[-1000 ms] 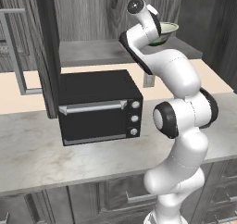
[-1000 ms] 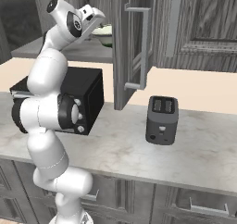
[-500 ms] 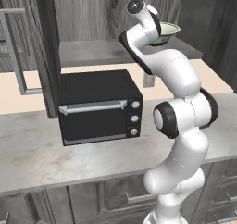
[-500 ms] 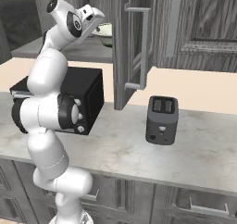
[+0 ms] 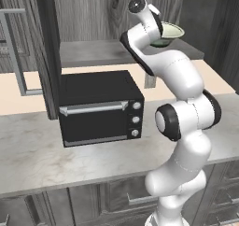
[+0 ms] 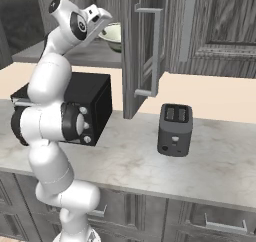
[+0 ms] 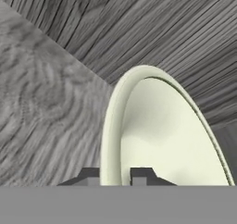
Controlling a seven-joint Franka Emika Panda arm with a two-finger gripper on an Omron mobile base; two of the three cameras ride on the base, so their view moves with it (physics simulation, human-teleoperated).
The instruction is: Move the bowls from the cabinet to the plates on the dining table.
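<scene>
Pale cream-green bowl [image 7: 162,135] on the cabinet shelf [image 5: 93,52], near its right end, inside the open cabinet [image 6: 140,46]. End effector [image 7: 115,176] clenched on the bowl's rim, one fingertip inside, one outside. Below the shelf: black toaster oven [image 5: 98,106] on the counter [image 6: 140,161], dark toaster [image 6: 175,130] further right.

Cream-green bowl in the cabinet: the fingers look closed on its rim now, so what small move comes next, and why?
Probably a short lift, then draw back out. In the hand view the gripper straddles the rim of the cream-green bowl, one finger either side. The bowl sits on the cabinet shelf, so raising it first should avoid dragging.
</scene>
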